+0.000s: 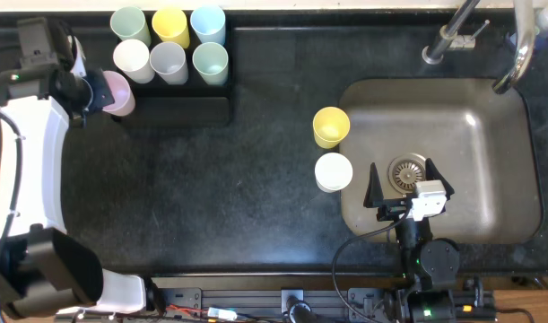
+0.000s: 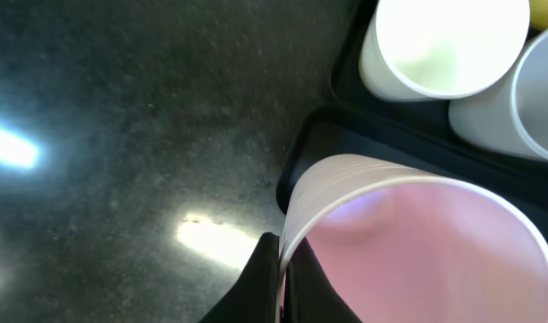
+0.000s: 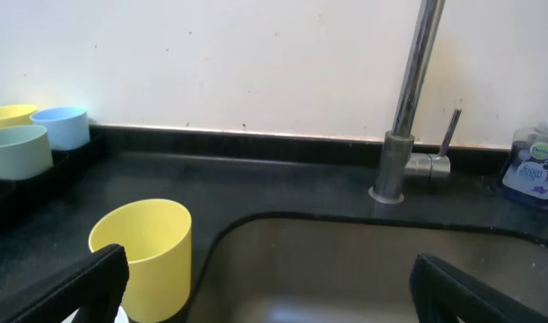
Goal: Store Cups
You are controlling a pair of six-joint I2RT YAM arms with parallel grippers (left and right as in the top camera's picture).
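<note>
A black tray [image 1: 179, 110] at the back left of the counter holds several upright cups in green, yellow, blue and white. My left gripper [image 1: 91, 90] is shut on the rim of a pink cup [image 1: 119, 93] at the tray's left end. In the left wrist view the pink cup [image 2: 417, 242] hangs tilted over the tray's edge [image 2: 345, 144], next to two white cups [image 2: 444, 45]. A yellow cup [image 1: 331, 126] and a white cup [image 1: 334, 171] stand on the counter left of the sink. My right gripper [image 1: 408, 186] is open above the sink, with the yellow cup [image 3: 143, 256] ahead of it.
The steel sink [image 1: 489, 126] takes up the right side, with a faucet [image 1: 453, 36] behind it and a soap bottle [image 3: 534, 166] at the back right. The dark counter [image 1: 238, 197] lies open between tray and sink.
</note>
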